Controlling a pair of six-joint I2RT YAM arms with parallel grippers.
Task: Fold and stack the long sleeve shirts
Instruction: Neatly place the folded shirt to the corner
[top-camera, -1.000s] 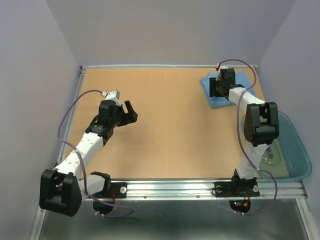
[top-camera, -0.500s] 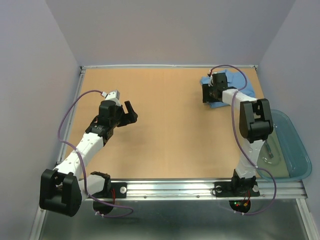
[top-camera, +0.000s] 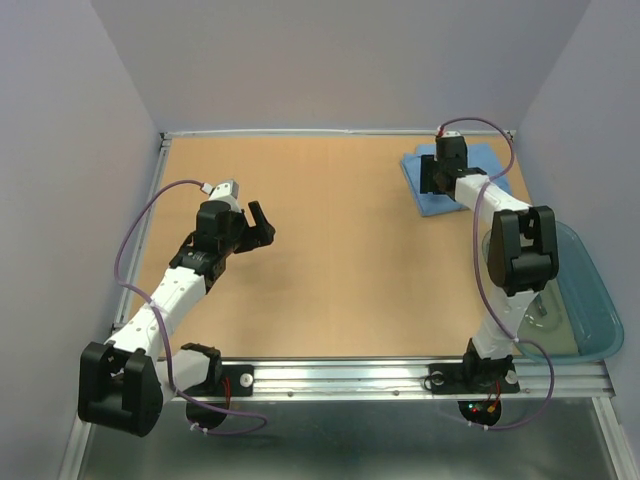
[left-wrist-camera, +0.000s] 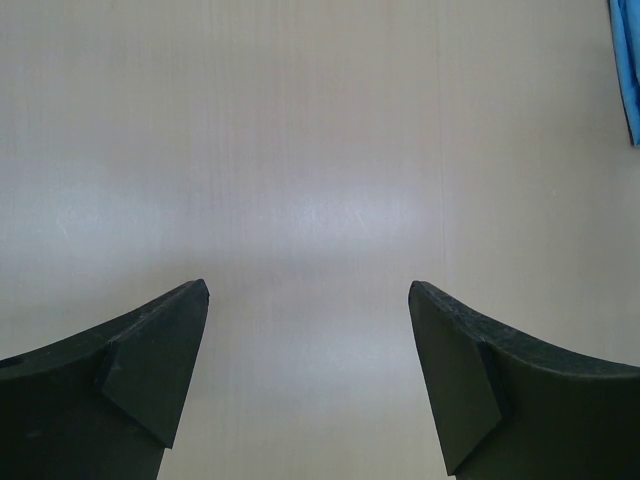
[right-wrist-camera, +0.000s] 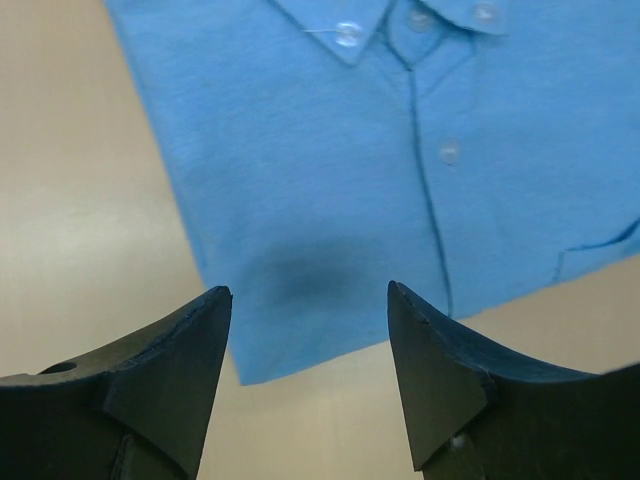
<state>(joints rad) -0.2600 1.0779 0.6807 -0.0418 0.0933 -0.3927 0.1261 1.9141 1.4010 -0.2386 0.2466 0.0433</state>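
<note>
Top view: the light blue shirt (top-camera: 428, 197) lies folded into a flat rectangle in the upper right of the frame. It sits on the tan table (top-camera: 340, 260), close to the far edge & well apart from the teal tub (top-camera: 592, 300) at the lower right. R gripper (top-camera: 434, 182) is over the shirt, its arm stretched up the frame from its base on the metal rail (top-camera: 350, 376) along the bottom.

R wrist view: the shirt (right-wrist-camera: 330, 170) fills the upper part of the frame, collar end at the top. The button placket runs down right of centre w/ a white button (right-wrist-camera: 449, 151) on it, & a pocket corner shows at the right edge. One corner of the fold sits low, near the centre. R gripper (right-wrist-camera: 308, 290) has its fingers well apart w/ nothing pinched between them. A dark shadow falls on the cloth between the tips. Whether the tips touch the fabric: can't tell.

L gripper (top-camera: 262, 224) is left of centre in the top view, over bare table, far from the shirt. In the L wrist view the L gripper (left-wrist-camera: 308, 290) is spread wide. Only pale tabletop shows between the fingers, so it holds nothing. A thin blue sliver of the shirt (left-wrist-camera: 627, 70) shows at the upper right edge of that frame.
</note>
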